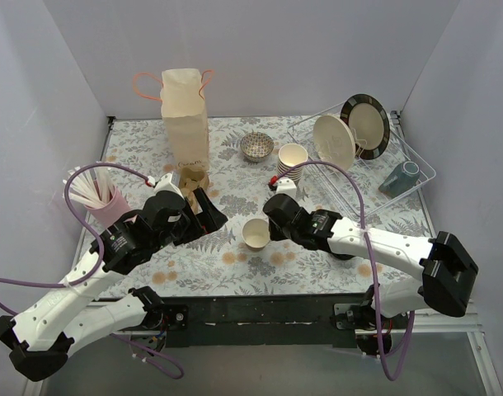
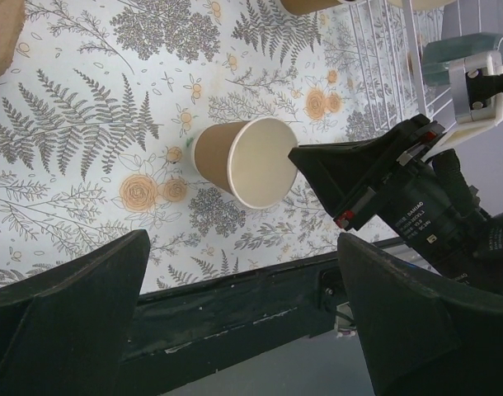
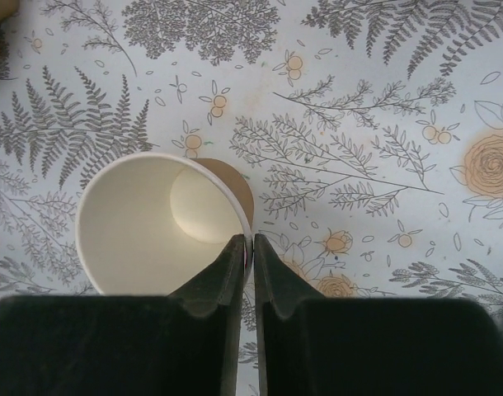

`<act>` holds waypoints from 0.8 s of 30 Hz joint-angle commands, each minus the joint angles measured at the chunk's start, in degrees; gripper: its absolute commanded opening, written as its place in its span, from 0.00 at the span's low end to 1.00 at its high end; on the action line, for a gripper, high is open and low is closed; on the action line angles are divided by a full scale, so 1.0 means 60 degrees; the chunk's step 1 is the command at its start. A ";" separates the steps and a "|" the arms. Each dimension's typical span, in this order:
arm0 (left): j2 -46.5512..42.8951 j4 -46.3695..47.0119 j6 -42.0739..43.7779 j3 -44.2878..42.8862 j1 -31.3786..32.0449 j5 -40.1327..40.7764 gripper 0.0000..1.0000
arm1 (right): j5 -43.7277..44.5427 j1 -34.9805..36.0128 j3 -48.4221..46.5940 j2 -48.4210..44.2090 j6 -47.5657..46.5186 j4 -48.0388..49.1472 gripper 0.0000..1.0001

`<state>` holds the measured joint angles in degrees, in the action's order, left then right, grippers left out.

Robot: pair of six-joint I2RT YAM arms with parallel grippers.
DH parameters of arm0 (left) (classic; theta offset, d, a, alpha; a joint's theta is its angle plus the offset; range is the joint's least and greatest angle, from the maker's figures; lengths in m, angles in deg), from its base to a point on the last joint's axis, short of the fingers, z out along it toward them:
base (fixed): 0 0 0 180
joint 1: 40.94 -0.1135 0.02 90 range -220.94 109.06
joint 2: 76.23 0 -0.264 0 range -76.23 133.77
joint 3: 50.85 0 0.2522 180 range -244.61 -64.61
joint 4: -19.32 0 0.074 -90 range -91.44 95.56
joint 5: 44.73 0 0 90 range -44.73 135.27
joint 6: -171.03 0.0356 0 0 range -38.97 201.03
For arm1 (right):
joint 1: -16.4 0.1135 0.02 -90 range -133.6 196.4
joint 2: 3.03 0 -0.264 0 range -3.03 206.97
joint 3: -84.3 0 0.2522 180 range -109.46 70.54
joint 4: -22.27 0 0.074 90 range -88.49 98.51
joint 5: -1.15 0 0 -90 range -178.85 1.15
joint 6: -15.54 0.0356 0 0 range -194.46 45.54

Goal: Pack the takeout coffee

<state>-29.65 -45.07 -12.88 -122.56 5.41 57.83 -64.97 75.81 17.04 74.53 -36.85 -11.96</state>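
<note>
Packing has hardly begun, by my reading. The 1 paper bag stands upright at the back of the table, and nothing is seen going into it. The coffee is well in front of it: 1 brown paper cup, upright on the table, lidless and empty, cream inside. The right gripper has its fingers pressed almost together on the cup's wall at the rim, pinching it. The left gripper hovers between bag and cup, fingers spread wide, holding nothing. What is left: a lid, which I cannot find in any view, then the carry into the bag.

The count:
- 1 clear rack
- 1 bag
- 2 plates
- 1 pink tumbler of straws
- 1 stack of cups
- 1 patterned bowl
- 1 teal cup
- 1 loose cup
</note>
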 commanded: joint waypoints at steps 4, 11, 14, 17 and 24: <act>-0.0103 -0.0043 0.0167 -0.0112 0.0010 -0.0028 0.98 | 0.1190 0.0087 -0.1088 -0.0006 0.0734 -0.1318 0.37; -0.0147 0.0074 0.0388 -0.0170 0.0010 0.0061 0.98 | 0.2229 0.0000 -0.2142 -0.0899 0.1111 -0.4463 0.42; -0.0133 0.0148 0.0505 -0.0185 0.0010 0.0031 0.98 | 0.2626 -0.0248 -0.2232 -0.1236 0.1772 -0.6297 0.42; -0.0133 0.0221 0.0622 -0.0185 0.0010 -0.0013 0.98 | 0.2554 -0.0614 -0.1750 -0.1763 0.2125 -0.7161 0.42; 0.0043 0.0382 0.0812 -0.0170 0.0010 -0.0144 0.98 | 0.1500 -0.2225 -0.0226 -0.2672 0.1395 -0.6638 0.37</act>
<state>-29.56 -44.24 -9.60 -122.56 5.41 57.67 -53.84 66.61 12.47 60.25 -26.91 -50.36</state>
